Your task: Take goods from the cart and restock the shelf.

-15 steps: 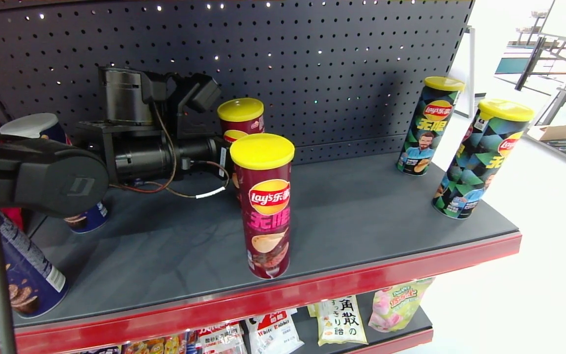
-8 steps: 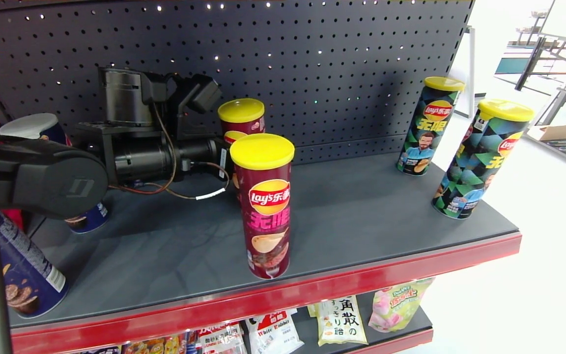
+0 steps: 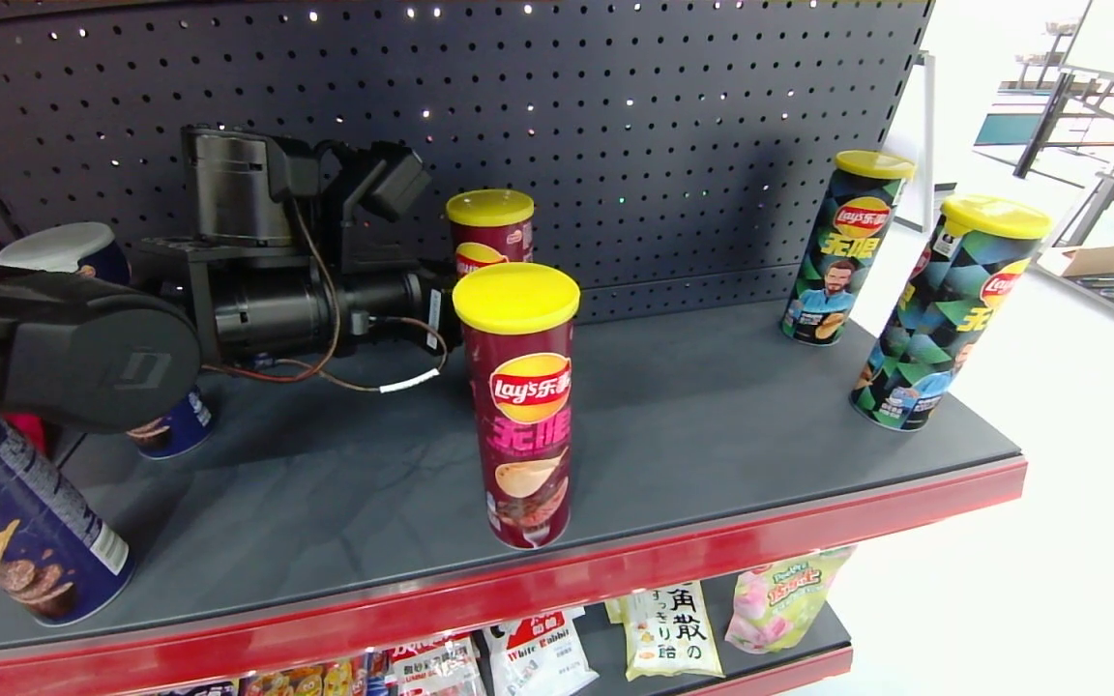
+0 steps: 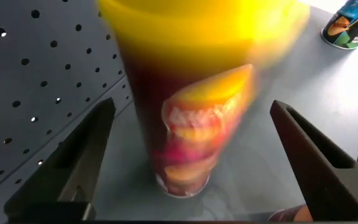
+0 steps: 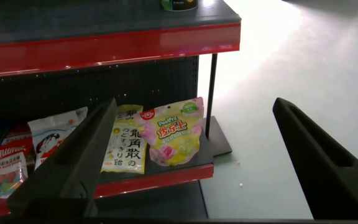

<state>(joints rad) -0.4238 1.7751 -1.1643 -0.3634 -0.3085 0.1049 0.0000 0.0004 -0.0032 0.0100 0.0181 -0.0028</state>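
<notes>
- The front can stands upright at the front edge of the shelf.
- Straight behind the front can, near the pegboard, stands the rear can.
- The left hand comes in from behind and left of the front can. Its fingers are on either side of the rear can, apart from it.
- Well right of the front can stand the back-right can and, nearer the edge, the end can.
- Well left of the front can stands the corner can.
- Below the front can, snack bags rest on the lower shelf.
</notes>
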